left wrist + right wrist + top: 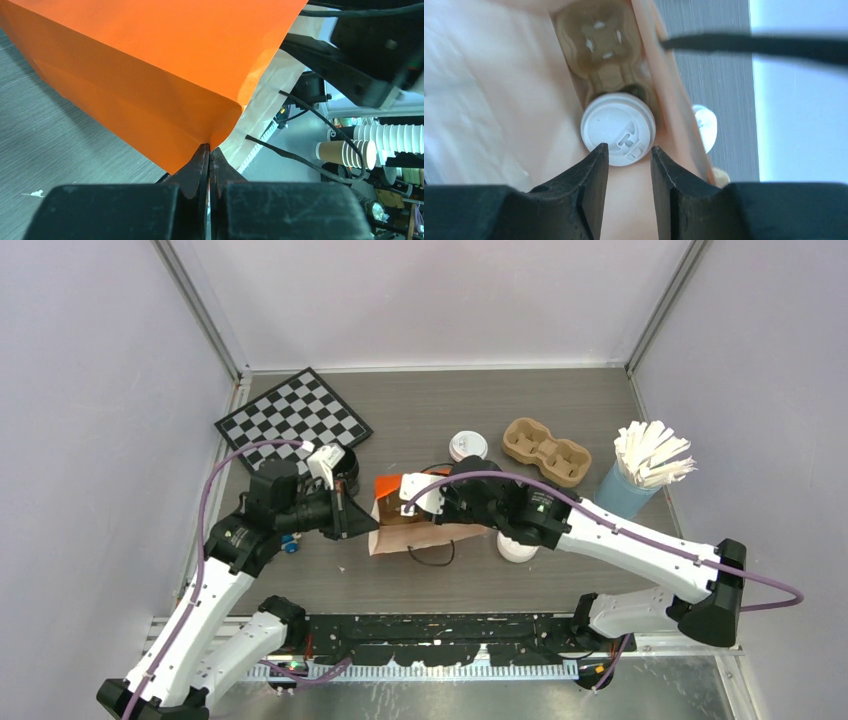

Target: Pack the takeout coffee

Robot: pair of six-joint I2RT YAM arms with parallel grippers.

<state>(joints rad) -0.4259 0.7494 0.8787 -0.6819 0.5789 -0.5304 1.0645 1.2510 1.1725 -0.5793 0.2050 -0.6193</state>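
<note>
Pinching the bag (150, 75) at a corner fold, left fingers (200, 165) were closed flat on the orange paper. Right fingers (594, 170) sat in the bag's mouth, parted narrow, gripping nothing. Coffee (618, 127) was inside the bag just past their tips, white lid toward the wrist camera, against a pulp carrier (599, 45) deeper in. Bag stood upright mid-worktop (450, 405). Spare lidded cup (466, 446) at its 1 o'clock, chessboard (293, 420) at 10 o'clock.
</note>
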